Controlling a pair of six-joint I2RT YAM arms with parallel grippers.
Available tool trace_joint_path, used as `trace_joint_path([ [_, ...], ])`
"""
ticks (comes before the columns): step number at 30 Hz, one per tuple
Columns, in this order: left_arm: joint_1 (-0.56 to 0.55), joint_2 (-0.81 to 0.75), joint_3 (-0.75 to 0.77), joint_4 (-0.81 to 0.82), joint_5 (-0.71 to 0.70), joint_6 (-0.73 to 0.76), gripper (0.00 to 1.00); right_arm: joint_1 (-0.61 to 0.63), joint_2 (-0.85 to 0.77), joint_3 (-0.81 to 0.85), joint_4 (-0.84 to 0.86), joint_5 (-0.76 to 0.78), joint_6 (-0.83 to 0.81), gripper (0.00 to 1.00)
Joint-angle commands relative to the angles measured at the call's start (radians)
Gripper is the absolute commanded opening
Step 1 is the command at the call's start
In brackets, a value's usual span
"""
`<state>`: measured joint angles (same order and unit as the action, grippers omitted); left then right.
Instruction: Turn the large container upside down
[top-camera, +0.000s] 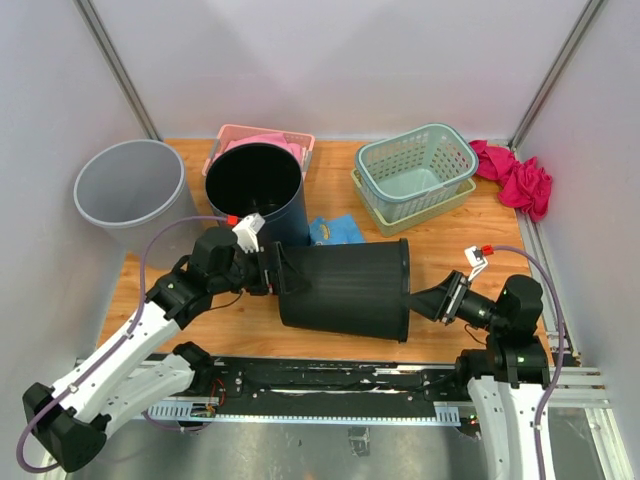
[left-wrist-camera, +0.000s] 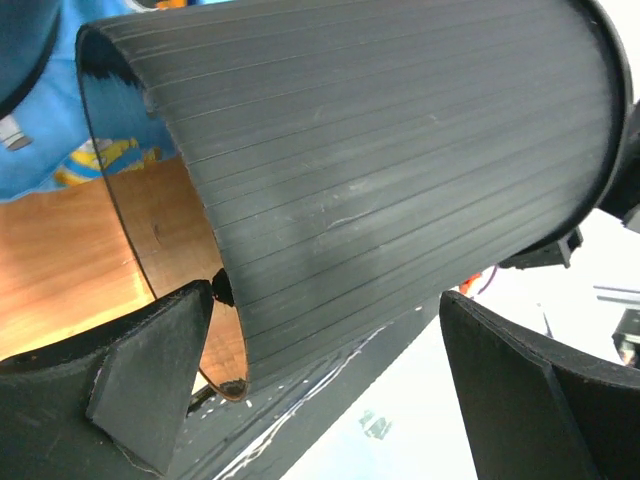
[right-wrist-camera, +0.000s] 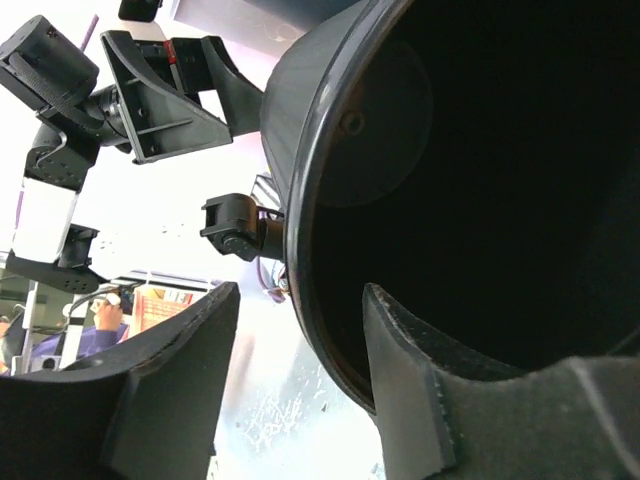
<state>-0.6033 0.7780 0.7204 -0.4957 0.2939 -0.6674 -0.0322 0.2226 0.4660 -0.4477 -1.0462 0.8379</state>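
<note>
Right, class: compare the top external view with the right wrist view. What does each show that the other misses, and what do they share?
Only the top external view: the teal basket, pink cloth and wooden table, plus the black container lying on its side, ribbed outside showing.
Only the right wrist view: the container's dark inside, with its rim passing between the right gripper fingers.
Both: the container, the right gripper and the left gripper.

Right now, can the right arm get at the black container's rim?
Likely yes. The right gripper straddles the rim of the black container: one finger outside, one inside its mouth, nothing blocking.
</note>
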Motion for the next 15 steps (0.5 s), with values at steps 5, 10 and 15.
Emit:
trace_joint_path([
  [5, 0.007, 0.078, 0.024, 0.260, 0.167, -0.093, 0.99, 0.057, 0.062, -0.021, 0.078, 0.064, 0.024, 0.26],
  [10, 0.007, 0.123, 0.063, 0.365, 0.227, -0.153, 0.99, 0.058, 0.060, -0.069, 0.124, 0.105, 0.087, 0.01],
  [15, 0.003, 0.150, 0.115, 0.440, 0.278, -0.204, 0.98, 0.057, 0.080, -0.188, 0.386, 0.080, 0.254, 0.00],
])
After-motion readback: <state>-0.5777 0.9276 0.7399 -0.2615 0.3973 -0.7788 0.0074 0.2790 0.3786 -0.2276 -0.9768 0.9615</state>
